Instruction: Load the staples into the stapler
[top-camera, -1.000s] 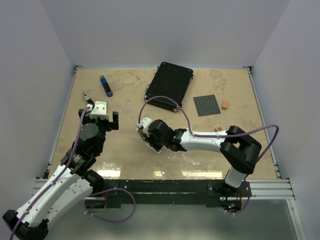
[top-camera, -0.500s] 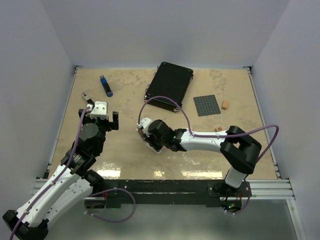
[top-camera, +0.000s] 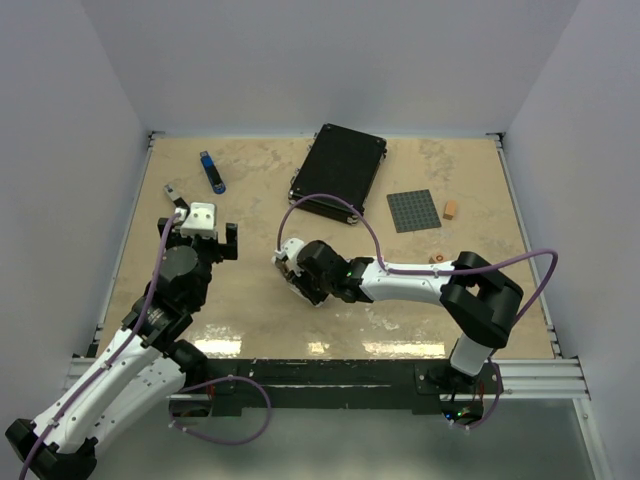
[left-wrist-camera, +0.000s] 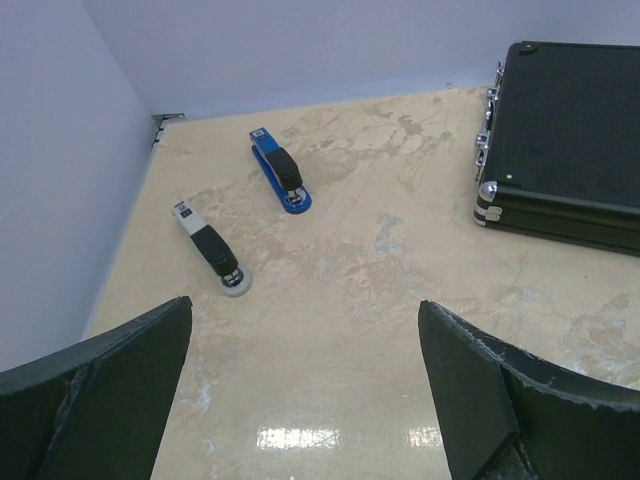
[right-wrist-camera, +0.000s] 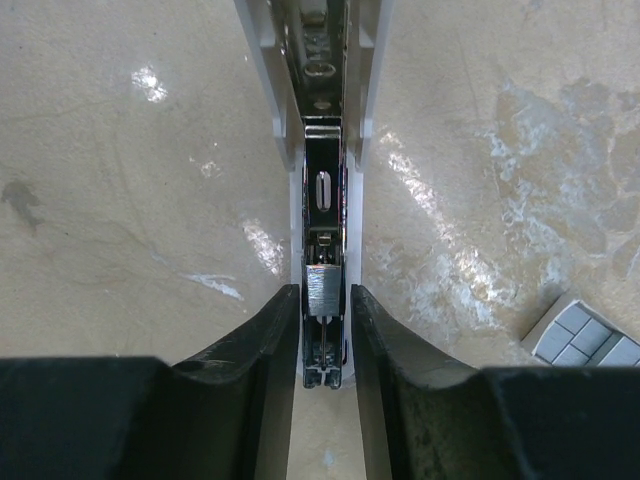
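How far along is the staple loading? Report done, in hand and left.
Done: the opened white stapler lies with its channel exposed, and a short silver staple strip sits in it. In hand: the right fingers are opening around the channel, letting go of the strip; the left fingers hang open and empty, facing a blue stapler and a grey-and-black stapler. Left, likely: seat the strip fully and close the stapler.
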